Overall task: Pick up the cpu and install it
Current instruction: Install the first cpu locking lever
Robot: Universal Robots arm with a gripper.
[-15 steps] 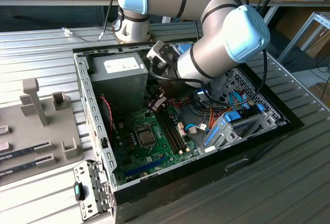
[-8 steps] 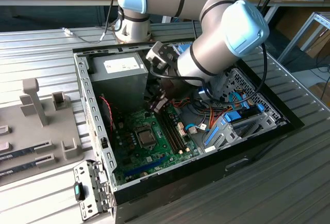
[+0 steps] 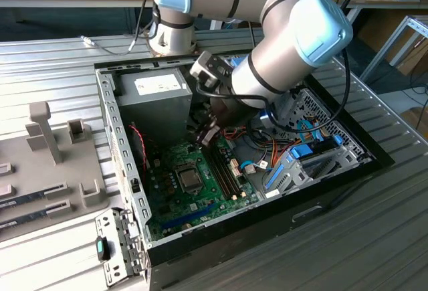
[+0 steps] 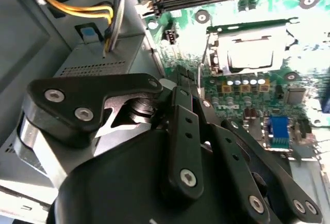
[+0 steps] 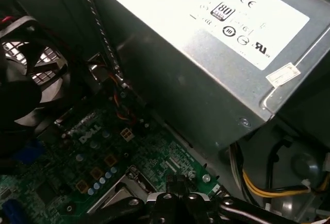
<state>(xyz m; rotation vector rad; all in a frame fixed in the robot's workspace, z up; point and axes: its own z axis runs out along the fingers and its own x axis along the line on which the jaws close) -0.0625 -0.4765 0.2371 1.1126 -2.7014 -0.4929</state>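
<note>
Arm [image 3: 267,43] bent downward, fingers [image 4: 186,87] pressed together.

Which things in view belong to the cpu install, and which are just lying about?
Job in hand:
- cpu, seated in the socket on the green motherboard
- gripper, above the board beside the socket

Just lying about:
- grey power supply
- memory sticks
- black fan
- yellow and orange cables
- grey fixtures outside the case

Shiny metal chip [image 4: 246,55]; glossy green circuit board [image 3: 200,201]; matt grey metal power box [image 5: 206,64]; matt black pincer [image 4: 188,80]; ribbed metal counter [image 3: 374,237].
</note>
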